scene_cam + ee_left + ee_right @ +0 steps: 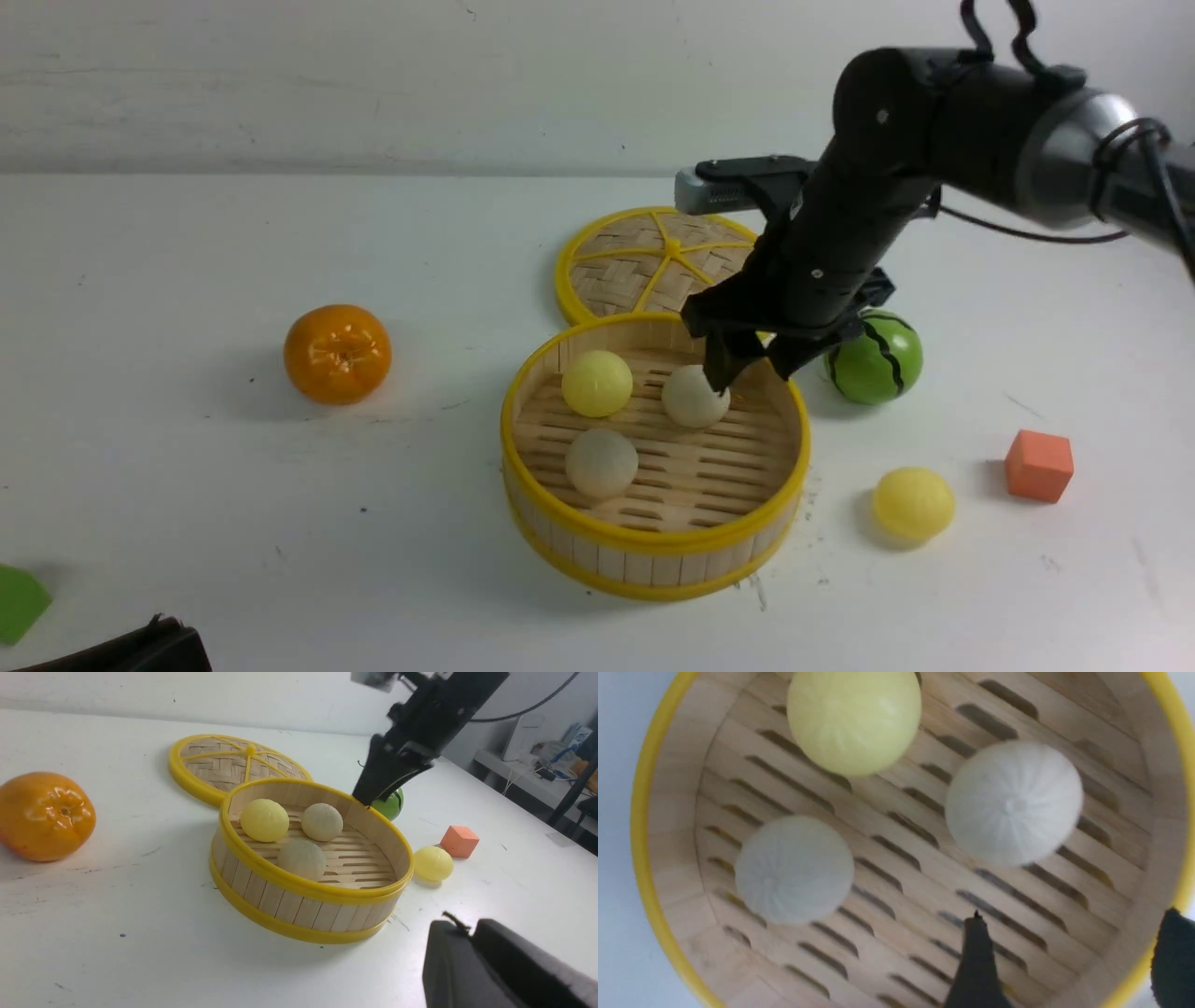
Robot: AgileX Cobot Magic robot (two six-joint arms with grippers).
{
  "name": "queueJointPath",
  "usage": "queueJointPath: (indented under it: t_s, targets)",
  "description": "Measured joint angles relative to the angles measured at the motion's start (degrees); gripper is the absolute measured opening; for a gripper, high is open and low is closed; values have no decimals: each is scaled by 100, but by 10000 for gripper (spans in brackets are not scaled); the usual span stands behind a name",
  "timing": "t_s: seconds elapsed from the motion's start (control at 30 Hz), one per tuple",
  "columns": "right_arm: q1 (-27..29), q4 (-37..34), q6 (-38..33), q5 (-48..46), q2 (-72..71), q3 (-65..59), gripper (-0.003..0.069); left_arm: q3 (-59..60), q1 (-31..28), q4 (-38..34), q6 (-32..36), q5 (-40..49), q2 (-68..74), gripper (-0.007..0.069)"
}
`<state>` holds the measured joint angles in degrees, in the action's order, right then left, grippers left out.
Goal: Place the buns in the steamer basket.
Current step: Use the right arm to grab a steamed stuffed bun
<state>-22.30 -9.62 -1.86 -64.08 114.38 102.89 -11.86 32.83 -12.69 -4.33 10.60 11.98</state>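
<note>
Black left tool (467, 927); slatted bamboo steamer basket (299, 907), pleated buns (321, 821)

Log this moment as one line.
right gripper: open over steamer basket | three buns inside | yellow bun on table beside basket | left gripper: shut, empty

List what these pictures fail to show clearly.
- Green shape: cut by the front view's left edge, unidentifiable.
- Watermelon ball: partly behind the right arm, front view.
- Lid: right side hidden by that arm, front view.
- Left gripper: mostly cut off by the left wrist view's lower edge.
- Yellow bun on the table: outside the right wrist view.
</note>
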Motion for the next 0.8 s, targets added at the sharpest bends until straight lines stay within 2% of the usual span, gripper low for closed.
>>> queueJointPath:
  t_s: [0.13, 0.17, 0.2, 0.23, 0.27, 0.37, 0.5, 0.7, 0.8]
  targets:
    - [60, 698, 368, -309, -714, -536, 377, 0, 0, 0, 0, 0, 0, 57]
    - [178, 962, 639, -296, -1101, -1151, 311, 0, 0, 0, 0, 0, 0, 57]
    - [251, 1040, 780, -242, -1256, -1429, 273, 0, 0, 0, 0, 0, 0, 57]
    - [271, 1052, 806, -242, -1291, -1499, 273, 0, 0, 0, 0, 0, 0, 57]
    - [477, 1083, 1001, -127, -1532, -2013, 216, 0, 0, 0, 0, 0, 0, 57]
    - [787, 962, 1176, 94, -1606, -2623, 174, 0, 0, 0, 0, 0, 0, 61]
    - [942, 640, 1144, 424, -1468, -2798, 182, 0, 0, 0, 0, 0, 0, 65]
    - [967, 405, 1070, 1091, -1009, -2798, 283, 0, 0, 0, 0, 0, 0, 68]
    - [967, 369, 1001, 1199, -913, -2798, 296, 0, 0, 0, 0, 0, 0, 71]
